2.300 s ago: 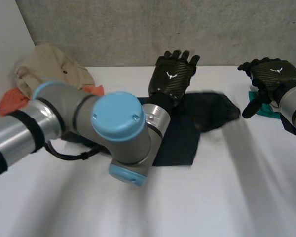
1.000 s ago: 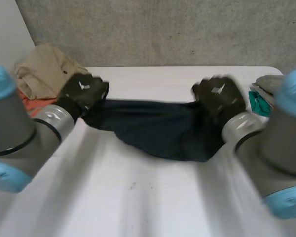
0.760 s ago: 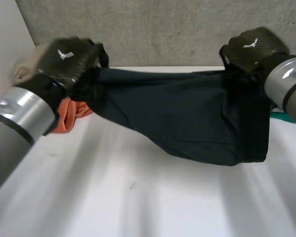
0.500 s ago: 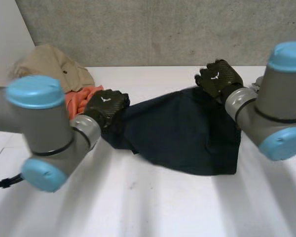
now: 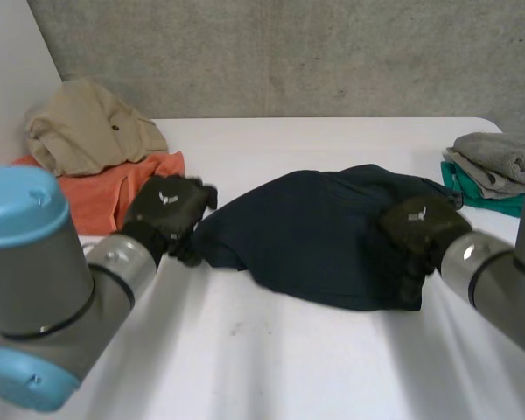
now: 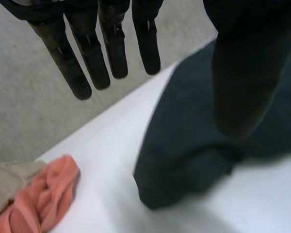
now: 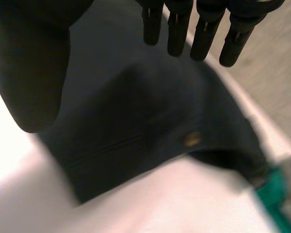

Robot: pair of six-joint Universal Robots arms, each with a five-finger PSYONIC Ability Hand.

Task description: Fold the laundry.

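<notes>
A dark navy garment [image 5: 319, 236] lies spread mostly flat in the middle of the white table [image 5: 271, 359]. My left hand [image 5: 168, 210] is at the garment's left end, just off the cloth. In the left wrist view its fingers [image 6: 87, 53] are straight and hold nothing, with the garment [image 6: 194, 160] under the thumb. My right hand [image 5: 416, 229] is over the garment's right end. In the right wrist view its fingers [image 7: 203, 29] are straight and empty, above the dark cloth [image 7: 136, 136] and a small button [image 7: 190, 139].
A tan garment [image 5: 87, 122] lies on an orange cloth [image 5: 96, 197] at the back left; the orange cloth [image 6: 39, 199] also lies beyond my left fingertips. Folded grey cloths [image 5: 499, 157] sit on a teal one [image 5: 481, 194] at the right edge. A concrete wall [image 5: 289, 52] runs behind.
Both hands held the garment stretched in the air, then lowered it and let go. It now rests on the table, and both hands have drawn back with fingers straightened.
</notes>
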